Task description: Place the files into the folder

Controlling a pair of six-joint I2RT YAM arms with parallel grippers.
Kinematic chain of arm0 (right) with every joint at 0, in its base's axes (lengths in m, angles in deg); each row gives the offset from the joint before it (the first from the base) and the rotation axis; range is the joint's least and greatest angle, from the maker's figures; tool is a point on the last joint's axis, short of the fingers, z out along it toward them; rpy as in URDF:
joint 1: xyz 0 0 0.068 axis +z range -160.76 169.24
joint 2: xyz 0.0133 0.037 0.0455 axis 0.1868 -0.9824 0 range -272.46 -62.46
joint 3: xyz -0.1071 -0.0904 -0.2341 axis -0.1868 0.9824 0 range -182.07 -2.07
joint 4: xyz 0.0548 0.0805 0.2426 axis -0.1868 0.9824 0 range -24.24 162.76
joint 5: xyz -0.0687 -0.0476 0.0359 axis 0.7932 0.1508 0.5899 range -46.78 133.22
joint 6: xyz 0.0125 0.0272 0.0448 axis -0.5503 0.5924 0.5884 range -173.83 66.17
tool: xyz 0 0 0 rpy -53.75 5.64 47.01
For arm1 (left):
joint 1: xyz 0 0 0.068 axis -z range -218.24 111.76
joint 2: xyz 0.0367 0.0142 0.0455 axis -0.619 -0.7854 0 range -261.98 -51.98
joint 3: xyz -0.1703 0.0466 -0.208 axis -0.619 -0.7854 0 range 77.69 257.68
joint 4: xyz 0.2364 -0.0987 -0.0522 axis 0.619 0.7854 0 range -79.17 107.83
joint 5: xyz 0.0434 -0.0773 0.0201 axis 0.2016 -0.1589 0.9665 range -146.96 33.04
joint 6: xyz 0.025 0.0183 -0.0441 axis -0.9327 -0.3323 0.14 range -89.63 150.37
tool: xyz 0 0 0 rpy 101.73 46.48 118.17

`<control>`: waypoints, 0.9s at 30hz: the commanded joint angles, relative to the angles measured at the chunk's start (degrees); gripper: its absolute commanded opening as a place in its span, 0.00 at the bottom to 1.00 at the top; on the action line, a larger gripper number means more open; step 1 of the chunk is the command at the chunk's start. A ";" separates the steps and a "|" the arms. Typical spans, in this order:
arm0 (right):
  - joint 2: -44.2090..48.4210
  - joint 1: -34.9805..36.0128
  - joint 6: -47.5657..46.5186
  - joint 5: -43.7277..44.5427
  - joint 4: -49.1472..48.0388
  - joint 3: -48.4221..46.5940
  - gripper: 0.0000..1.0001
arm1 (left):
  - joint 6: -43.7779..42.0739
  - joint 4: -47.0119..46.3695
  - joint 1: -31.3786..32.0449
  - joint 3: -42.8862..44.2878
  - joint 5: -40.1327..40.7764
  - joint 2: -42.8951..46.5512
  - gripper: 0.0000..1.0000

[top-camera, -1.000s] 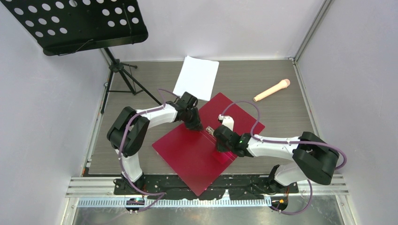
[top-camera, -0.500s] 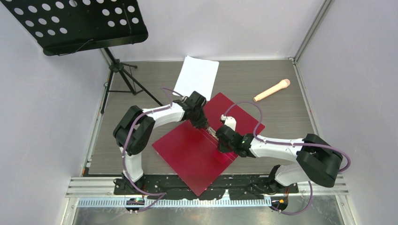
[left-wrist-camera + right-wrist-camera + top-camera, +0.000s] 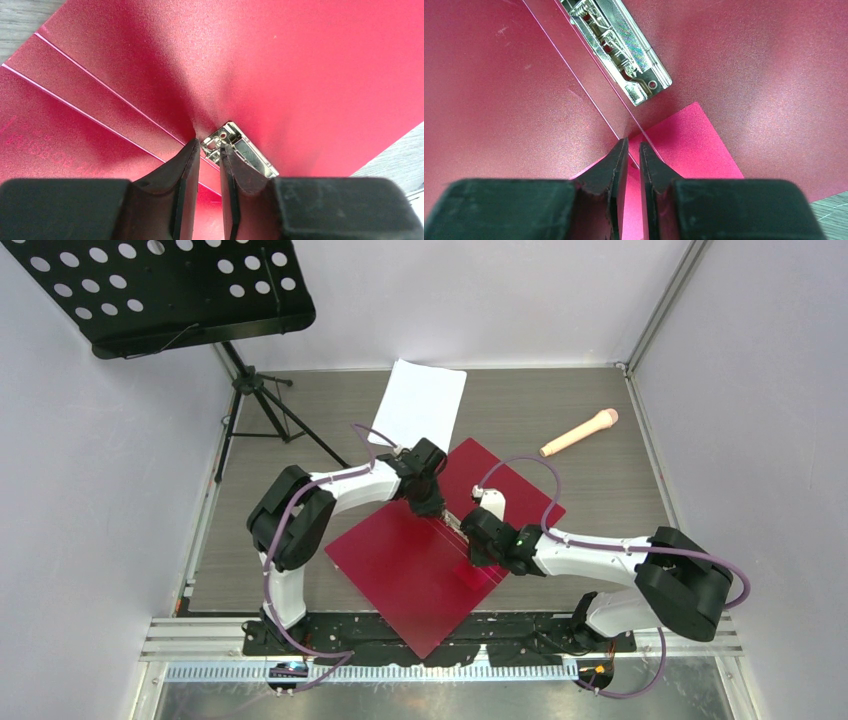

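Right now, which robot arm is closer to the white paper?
The left arm. Its jaws are at the metal clip on the open red folder, close to the paper. The right arm has its jaws nearer the bases, by the pink patch.

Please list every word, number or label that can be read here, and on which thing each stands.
Folder: one faint embossed line of print, low left in the left wrist view, too faint to read.
Files: blank side, no text.
Nothing else bears readable text.
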 commanded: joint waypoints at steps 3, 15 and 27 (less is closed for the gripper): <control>1.24 -0.21 -0.06 1.59 0.65 -2.10 0.19 | -3.98 5.92 0.76 1.05 3.07 2.68 0.28; 3.24 -0.21 0.09 3.28 2.25 -1.20 0.18 | 3.31 0.73 1.82 1.63 -2.56 0.33 0.30; 5.97 -0.20 0.26 4.62 3.57 -0.89 0.18 | 7.09 7.70 2.52 3.44 7.43 -2.59 0.06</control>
